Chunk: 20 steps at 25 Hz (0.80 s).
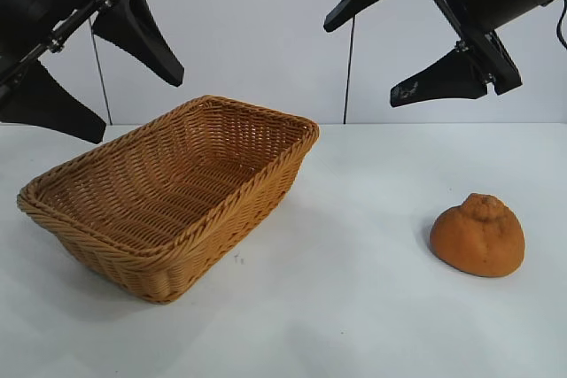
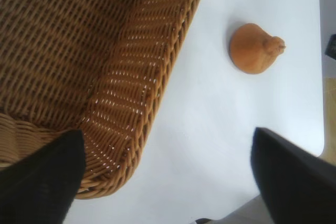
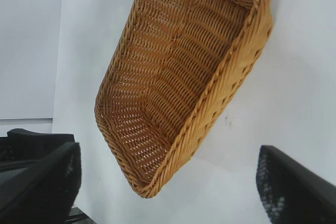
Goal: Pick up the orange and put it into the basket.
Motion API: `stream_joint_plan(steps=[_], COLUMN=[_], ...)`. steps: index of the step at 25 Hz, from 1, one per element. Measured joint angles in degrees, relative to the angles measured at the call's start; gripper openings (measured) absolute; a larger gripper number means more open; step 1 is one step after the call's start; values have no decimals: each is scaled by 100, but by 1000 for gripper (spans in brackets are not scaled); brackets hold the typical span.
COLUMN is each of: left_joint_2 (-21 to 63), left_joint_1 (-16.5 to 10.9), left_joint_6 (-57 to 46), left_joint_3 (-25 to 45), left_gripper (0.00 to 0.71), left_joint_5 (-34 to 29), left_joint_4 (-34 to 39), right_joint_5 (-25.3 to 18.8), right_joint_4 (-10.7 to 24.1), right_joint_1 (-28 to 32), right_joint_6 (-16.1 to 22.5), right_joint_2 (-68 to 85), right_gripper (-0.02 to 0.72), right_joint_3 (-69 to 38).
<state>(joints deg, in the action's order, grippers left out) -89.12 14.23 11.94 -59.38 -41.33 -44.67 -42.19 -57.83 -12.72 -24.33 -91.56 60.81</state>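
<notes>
The orange (image 1: 477, 235), lumpy and dull orange-brown with a knob on top, sits on the white table at the right; it also shows in the left wrist view (image 2: 255, 48). The wicker basket (image 1: 235, 185) stands at the left and is empty; it shows in the left wrist view (image 2: 142, 87) and the right wrist view (image 3: 231, 72). My left gripper (image 1: 106, 86) hangs open high above the basket's left end. My right gripper (image 1: 383, 46) hangs open high above the table, up and left of the orange. Neither holds anything.
The white table (image 1: 354, 307) runs between basket and orange. A pale wall (image 1: 266, 24) stands behind. The table's edge shows in the left wrist view (image 2: 236, 211).
</notes>
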Motion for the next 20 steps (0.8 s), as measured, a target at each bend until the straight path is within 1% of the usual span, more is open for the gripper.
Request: stream_joint_plan(steps=[8, 10, 13, 16, 18, 20], left_joint_2=[0, 6, 103, 331, 526, 676], left_joint_1=[0, -41, -286, -589, -676, -691], left_joint_6=[0, 0, -114, -684, -1194, -1906], left_joint_3=[0, 0, 0, 0, 0, 0], left_gripper=[610, 610, 610, 610, 610, 610], left_joint_5=[161, 140, -34, -147, -224, -409], left_joint_4=[-6, 7, 186, 542, 887, 1166], right_joint_5=[8, 19, 24, 24, 24, 24], right_joint_4=[0, 0, 0, 0, 0, 0], right_joint_1=[0, 0, 0, 0, 0, 0], right_joint_6=[0, 0, 0, 0, 0, 0], right_joint_2=[0, 0, 0, 0, 0, 0], right_gripper=[620, 620, 620, 620, 620, 620], right_joint_3=[0, 0, 0, 0, 0, 0])
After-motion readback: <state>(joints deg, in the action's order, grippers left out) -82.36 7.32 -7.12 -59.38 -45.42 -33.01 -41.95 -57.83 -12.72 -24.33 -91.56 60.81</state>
